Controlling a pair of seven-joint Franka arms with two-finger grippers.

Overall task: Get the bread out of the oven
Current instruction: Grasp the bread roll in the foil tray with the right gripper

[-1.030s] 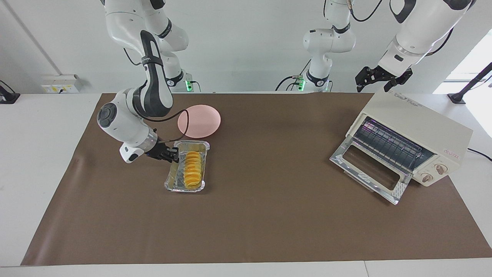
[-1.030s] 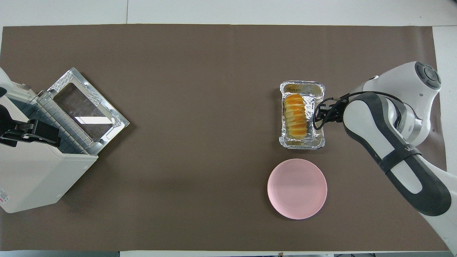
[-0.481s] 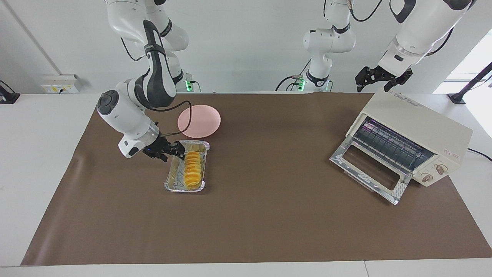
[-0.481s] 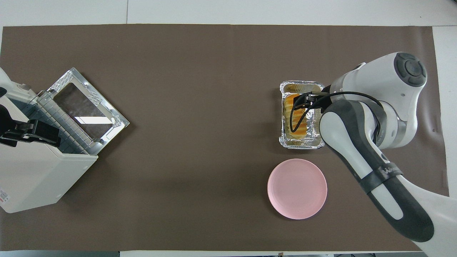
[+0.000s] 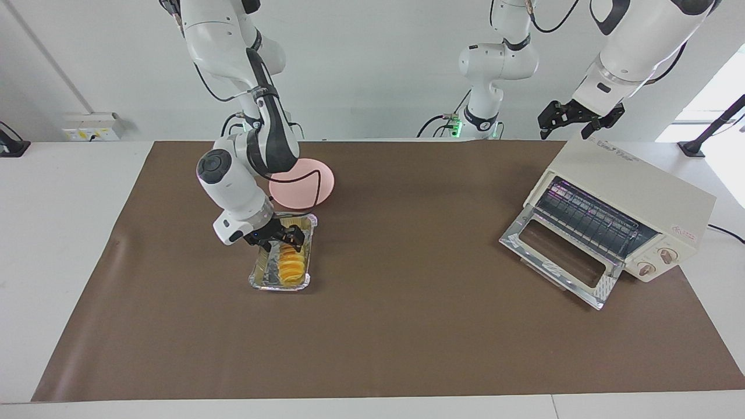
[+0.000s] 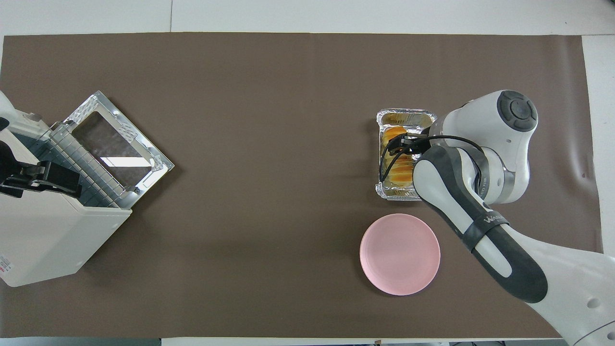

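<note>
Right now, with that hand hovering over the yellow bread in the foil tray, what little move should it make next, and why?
Probably lower straight down and close on the bread. The right hand hangs open just over the loaf, which lies in the foil tray, already out of the oven. The pink plate beside the tray is bare. The left hand waits above the oven.

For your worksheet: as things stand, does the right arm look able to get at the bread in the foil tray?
Probably yes. The right tool hangs open right over the bread, which lies uncovered in the foil tray; nothing stands between them. The pink plate sits clear, nearer the robots.
</note>
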